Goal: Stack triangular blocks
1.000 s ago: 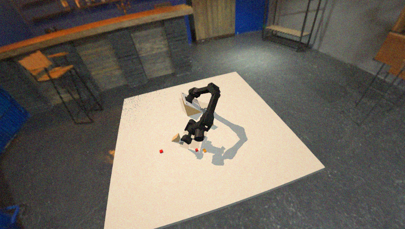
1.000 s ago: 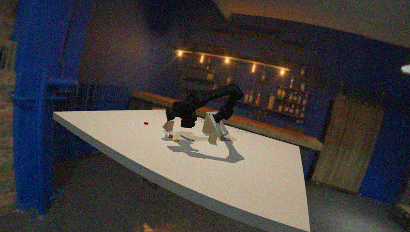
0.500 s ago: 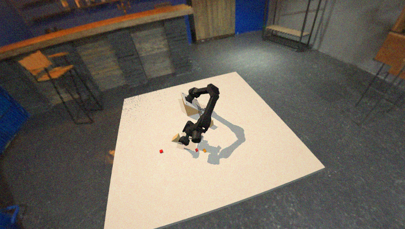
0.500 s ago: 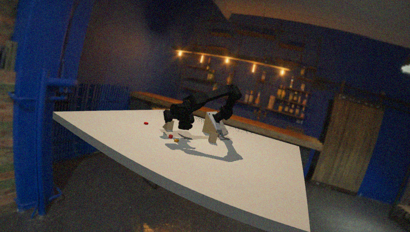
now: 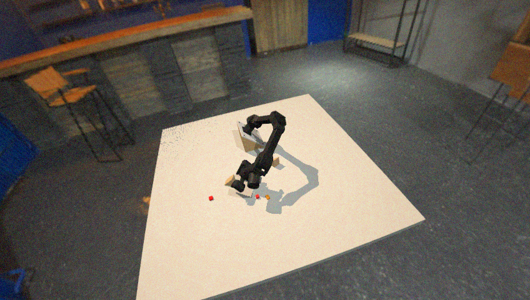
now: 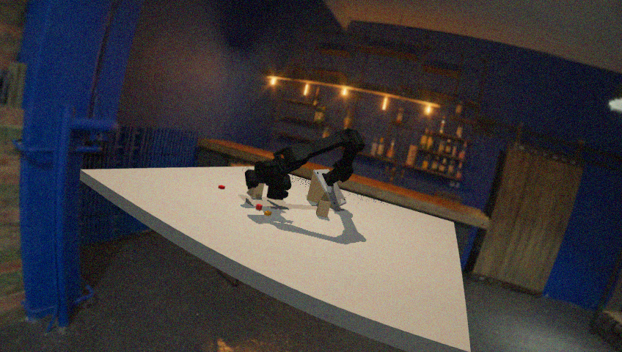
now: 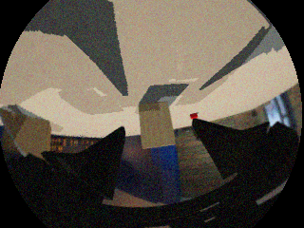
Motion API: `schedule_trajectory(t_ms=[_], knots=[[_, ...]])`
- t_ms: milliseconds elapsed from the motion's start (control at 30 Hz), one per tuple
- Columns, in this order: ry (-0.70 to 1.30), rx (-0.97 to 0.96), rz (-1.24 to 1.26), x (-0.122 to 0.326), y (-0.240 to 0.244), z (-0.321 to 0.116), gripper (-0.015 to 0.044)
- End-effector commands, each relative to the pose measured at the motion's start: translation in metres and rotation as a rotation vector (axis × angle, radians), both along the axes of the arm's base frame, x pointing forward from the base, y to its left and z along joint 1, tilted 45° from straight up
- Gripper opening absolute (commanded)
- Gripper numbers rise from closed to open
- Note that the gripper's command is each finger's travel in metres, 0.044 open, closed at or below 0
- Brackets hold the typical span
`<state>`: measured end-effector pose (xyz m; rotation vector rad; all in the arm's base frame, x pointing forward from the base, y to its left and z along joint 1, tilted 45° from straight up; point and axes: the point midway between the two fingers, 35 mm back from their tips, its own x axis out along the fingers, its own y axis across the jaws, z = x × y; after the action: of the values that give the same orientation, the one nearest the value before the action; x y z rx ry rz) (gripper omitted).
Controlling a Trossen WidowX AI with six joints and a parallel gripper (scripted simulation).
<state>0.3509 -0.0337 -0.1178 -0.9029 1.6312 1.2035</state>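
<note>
Left red cube: on the tabletop (image 5: 297, 237) (image 6: 370, 270) (image 7: 157, 47), well apart from the other loose pieces; the wrist view shows this small red cube (image 5: 210, 198) (image 6: 221, 187) (image 7: 194, 115) near one fingertip's outline, farther off.
Left wooden block: one of the two task pieces, the near block (image 5: 229, 180) (image 6: 257, 192) (image 7: 157, 124) stands on the tabletop beside the end effector, partly hidden in the exterior view.
End effector: fingers wide apart with nothing clamped; the end effector (image 5: 244, 187) (image 6: 264, 185) (image 7: 160, 125) hangs over the tabletop, the near block showing beyond the gap.
Middle red cube: a second cube (image 5: 257, 196) (image 6: 259, 206) lies in front of the end effector.
Orange piece: a small orange piece (image 5: 267, 197) (image 6: 268, 213) lies just beside that cube.
Slanted stand: the stand (image 5: 248, 142) (image 6: 315, 191) (image 7: 35, 135) carries the black arm (image 5: 273, 139) (image 6: 314, 146).
Right wooden block: the other block (image 5: 275, 161) (image 6: 323, 208) stands separately on the tabletop; the two are not joined.
</note>
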Motion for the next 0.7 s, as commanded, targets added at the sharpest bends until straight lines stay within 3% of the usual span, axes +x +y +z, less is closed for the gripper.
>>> schedule_trajectory(t_ms=[0,633,667], knots=[[0.005,-0.003,0.005,-0.005,-0.002,-0.008,0.044],[0.005,-0.002,0.009,-0.017,-0.003,-0.033,0.044],[0.005,-0.002,0.009,-0.017,-0.003,-0.033,0.0414]])
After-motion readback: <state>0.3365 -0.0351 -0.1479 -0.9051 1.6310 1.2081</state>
